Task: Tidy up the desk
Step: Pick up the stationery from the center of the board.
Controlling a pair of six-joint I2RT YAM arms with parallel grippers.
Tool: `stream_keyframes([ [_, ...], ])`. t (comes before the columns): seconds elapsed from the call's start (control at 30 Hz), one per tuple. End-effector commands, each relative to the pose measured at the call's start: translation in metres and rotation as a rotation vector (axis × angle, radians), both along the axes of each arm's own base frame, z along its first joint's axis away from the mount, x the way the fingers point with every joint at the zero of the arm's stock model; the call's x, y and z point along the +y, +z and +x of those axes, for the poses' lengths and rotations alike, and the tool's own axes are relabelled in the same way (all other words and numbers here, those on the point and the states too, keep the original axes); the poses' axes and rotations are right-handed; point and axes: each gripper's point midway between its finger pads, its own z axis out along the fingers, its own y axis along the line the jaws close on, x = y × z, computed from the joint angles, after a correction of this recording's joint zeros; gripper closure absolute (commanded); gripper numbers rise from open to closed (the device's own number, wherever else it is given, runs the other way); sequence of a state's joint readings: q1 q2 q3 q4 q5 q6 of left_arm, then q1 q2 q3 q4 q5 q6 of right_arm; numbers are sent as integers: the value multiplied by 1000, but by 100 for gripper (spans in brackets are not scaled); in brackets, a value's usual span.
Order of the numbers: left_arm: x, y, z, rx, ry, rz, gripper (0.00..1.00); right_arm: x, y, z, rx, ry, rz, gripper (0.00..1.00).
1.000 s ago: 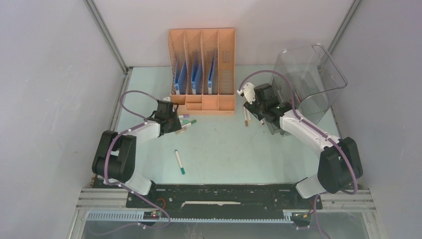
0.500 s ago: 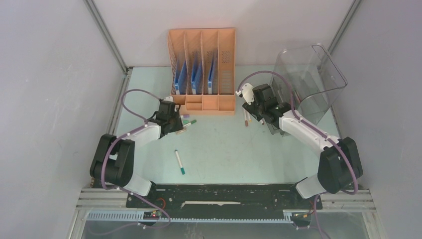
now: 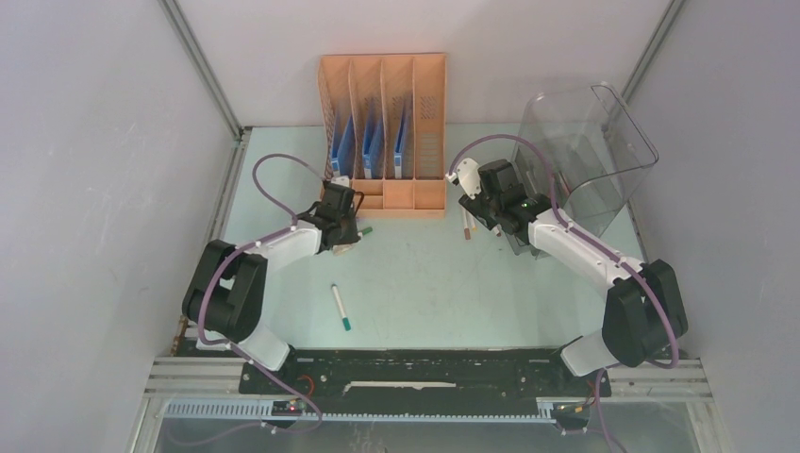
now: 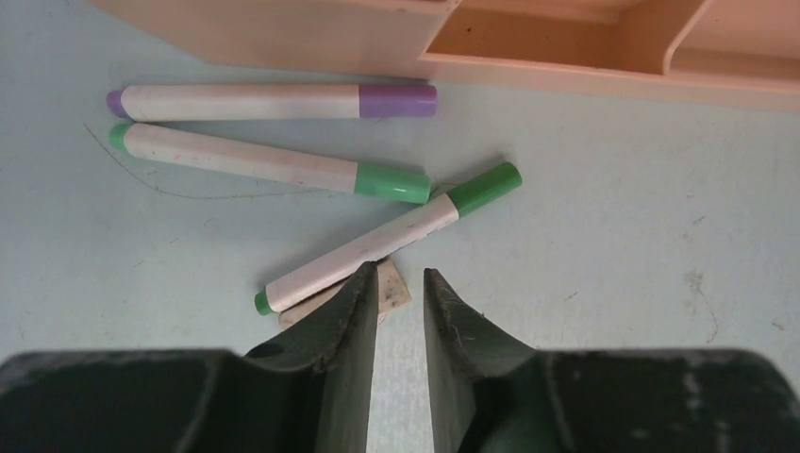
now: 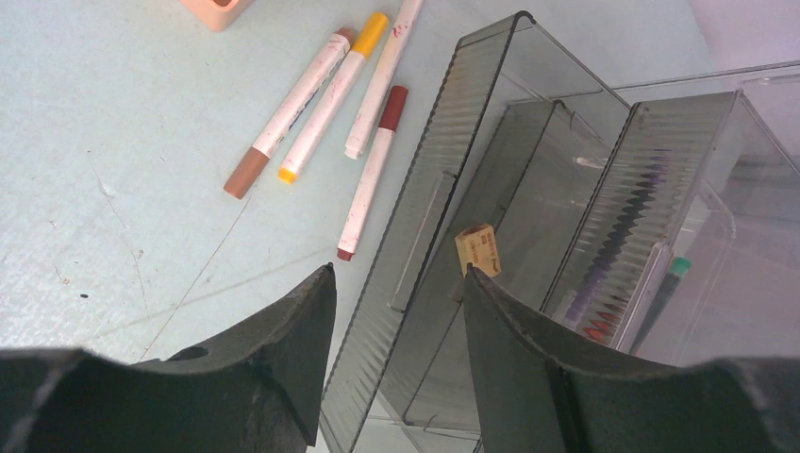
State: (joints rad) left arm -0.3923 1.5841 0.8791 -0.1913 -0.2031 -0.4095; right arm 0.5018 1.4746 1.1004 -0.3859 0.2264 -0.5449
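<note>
Table (image 3: 425, 274) lies flat, its long axis running left-right in the top view. My left pincer (image 4: 396, 276) is barely open and empty. My right pincer (image 5: 396, 272) is wide open and empty.

The pale mint-green counter (image 3: 425, 283) is carrying an orange slotted file rack (image 3: 429, 94) at upper centre, a smoky clear plastic bin (image 3: 604, 142) upper right, and a white green-capped marker (image 3: 341, 308) lower centre.

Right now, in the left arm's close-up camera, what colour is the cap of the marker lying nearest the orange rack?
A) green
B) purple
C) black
B: in the left wrist view, the purple-capped marker lies right alongside the orange rack, while the green-capped marker beside it lies farther from the rack.
</note>
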Motion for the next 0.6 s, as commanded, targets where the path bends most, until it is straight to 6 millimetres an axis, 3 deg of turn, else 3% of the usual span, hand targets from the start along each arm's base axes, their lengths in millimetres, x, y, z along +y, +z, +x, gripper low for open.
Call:
stream_keyframes([
  [0.0, 4, 6, 6, -6, 3, 34, 68, -1, 9, 0, -25, 0, 3, 40],
  [0.57, 9, -12, -5, 71, 29, 59, 57, -3, 14, 0, -33, -5, 19, 40],
])
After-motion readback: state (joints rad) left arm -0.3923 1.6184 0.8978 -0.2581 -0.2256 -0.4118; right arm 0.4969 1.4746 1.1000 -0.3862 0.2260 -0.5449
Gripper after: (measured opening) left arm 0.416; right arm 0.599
